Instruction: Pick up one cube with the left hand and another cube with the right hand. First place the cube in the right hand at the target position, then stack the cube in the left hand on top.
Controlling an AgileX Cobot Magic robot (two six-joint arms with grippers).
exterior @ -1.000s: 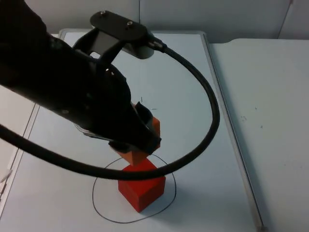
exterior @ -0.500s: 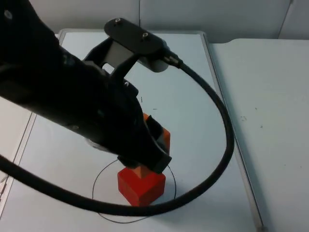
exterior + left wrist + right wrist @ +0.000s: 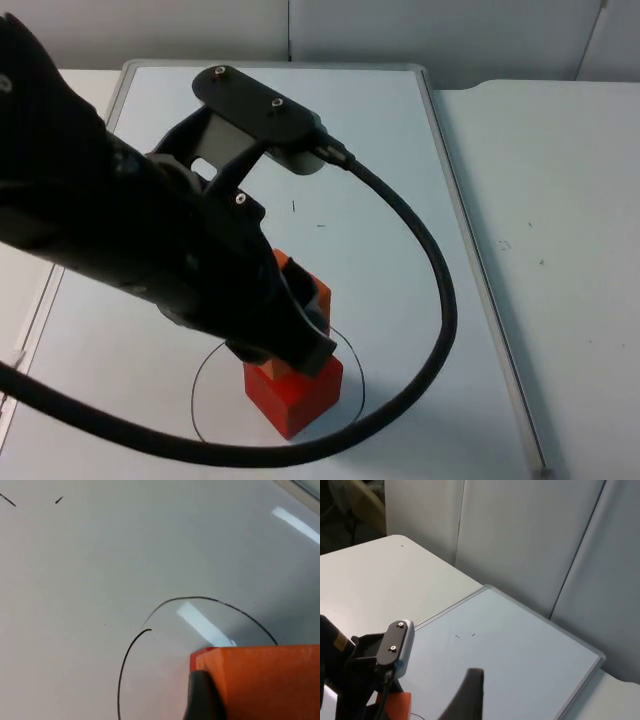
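Cubes first: from the top view, a red cube sits on a whiteboard lying on the table, inside a hand-drawn black circle near the board's front edge. An orange cube is held just above it, at the red cube's rear top edge; whether the two touch cannot be told. The left gripper is closed on the orange cube, with the bulky left arm reaching in over the board's left side and covering much of it. Two small pen marks lie near the board's middle.

From the left wrist view, the orange cube is clamped against a black fingertip, hanging over the red cube, which peeks out from behind it.

From the right wrist view, a black fingertip of the right gripper is raised well above the board, looking down on the left arm and a sliver of orange cube. How far its fingers are open cannot be told. A grey wall stands behind the board's far edge.
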